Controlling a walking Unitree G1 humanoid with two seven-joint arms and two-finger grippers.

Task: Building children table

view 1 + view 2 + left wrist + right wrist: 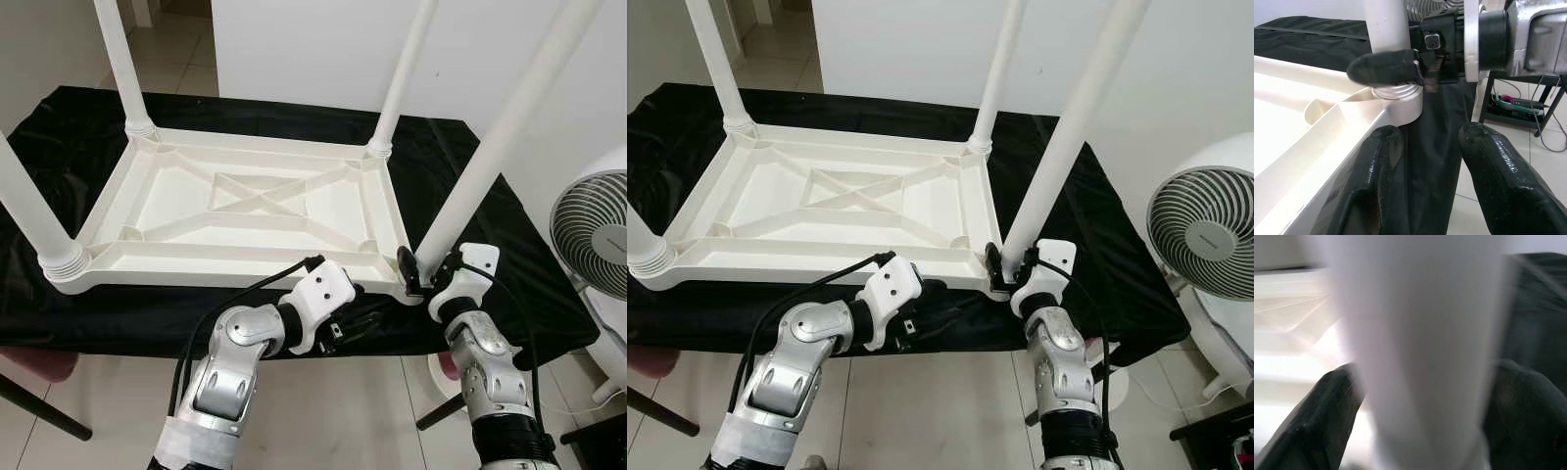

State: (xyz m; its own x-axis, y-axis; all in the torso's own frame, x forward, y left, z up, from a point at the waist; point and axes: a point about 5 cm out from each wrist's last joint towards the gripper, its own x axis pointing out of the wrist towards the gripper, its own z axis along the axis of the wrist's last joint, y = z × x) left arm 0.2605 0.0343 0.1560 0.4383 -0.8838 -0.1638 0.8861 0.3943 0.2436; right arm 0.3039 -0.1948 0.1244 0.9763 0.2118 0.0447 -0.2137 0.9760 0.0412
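White upturned table [245, 201], four legs up; right tool [423, 274] grips near leg [490, 157], left tool [1425, 161] parted, empty.

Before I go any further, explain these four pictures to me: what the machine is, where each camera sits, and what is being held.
This is a humanoid robot with two silver arms, each ending in two long black fingers. The top two pictures come from cameras in its head, looking down. The other two come from cameras on its wrists, looking along the fingers.

A white plastic children's table lies upside down on a black cloth, its four legs pointing up. The right gripper is closed around the base of the near-right white leg. The left gripper is open and holds nothing, beside the table's near edge. A white fan stands to the right.
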